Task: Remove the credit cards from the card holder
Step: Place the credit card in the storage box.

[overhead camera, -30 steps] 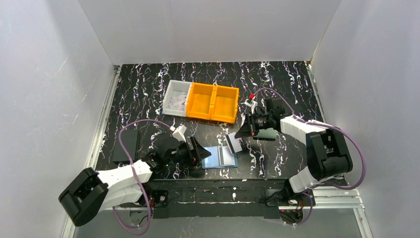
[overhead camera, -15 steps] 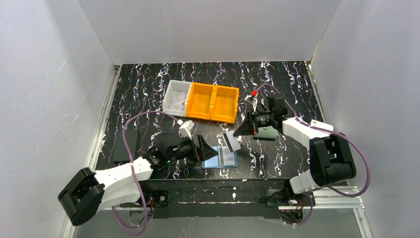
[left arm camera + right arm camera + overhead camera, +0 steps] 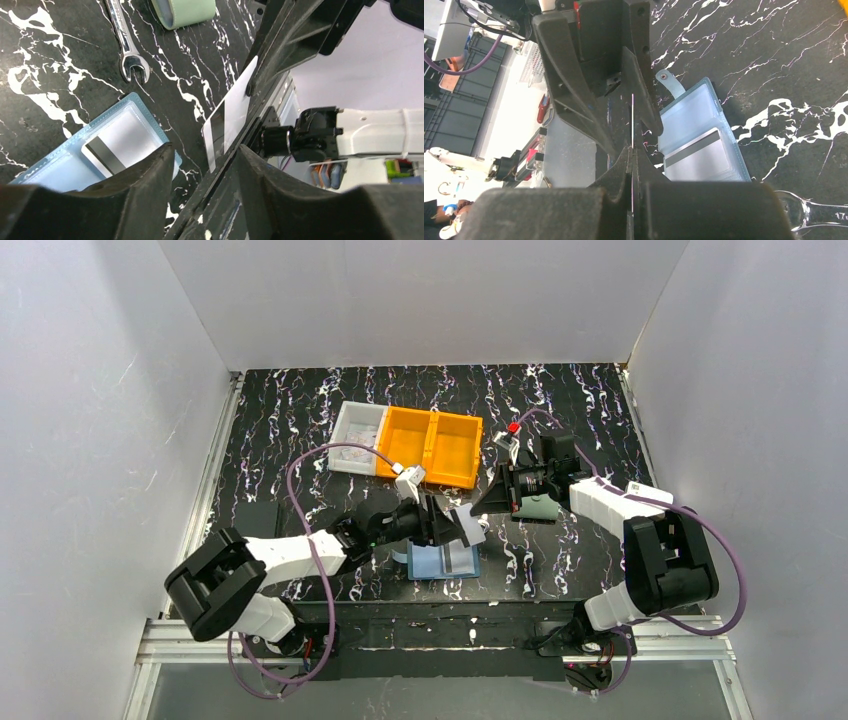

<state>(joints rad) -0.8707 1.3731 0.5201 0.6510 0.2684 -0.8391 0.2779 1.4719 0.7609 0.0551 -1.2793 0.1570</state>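
Note:
The blue card holder (image 3: 443, 562) lies open near the table's front edge, with one pale credit card (image 3: 119, 146) lying in its right half (image 3: 702, 159). My right gripper (image 3: 481, 511) is shut on a second credit card (image 3: 468, 527) and holds it in the air just above the holder; it shows edge-on (image 3: 632, 120) in the right wrist view. My left gripper (image 3: 452, 526) has come up to that card (image 3: 231, 114). Its jaws stand open, one finger (image 3: 572, 98) on each side of the card's free end, with a gap showing on both sides.
Two joined orange bins (image 3: 430, 447) and a white bin (image 3: 357, 438) stand at the back. A pale green pouch (image 3: 541, 508) lies under the right arm, a wrench (image 3: 125, 41) next to the holder, and a flat black box (image 3: 259, 531) at the left.
My left arm has swung right and forward, from beside the holder up to the held card; its jaws widened, then narrowed around the card's end. The right gripper has kept its grip, almost still.

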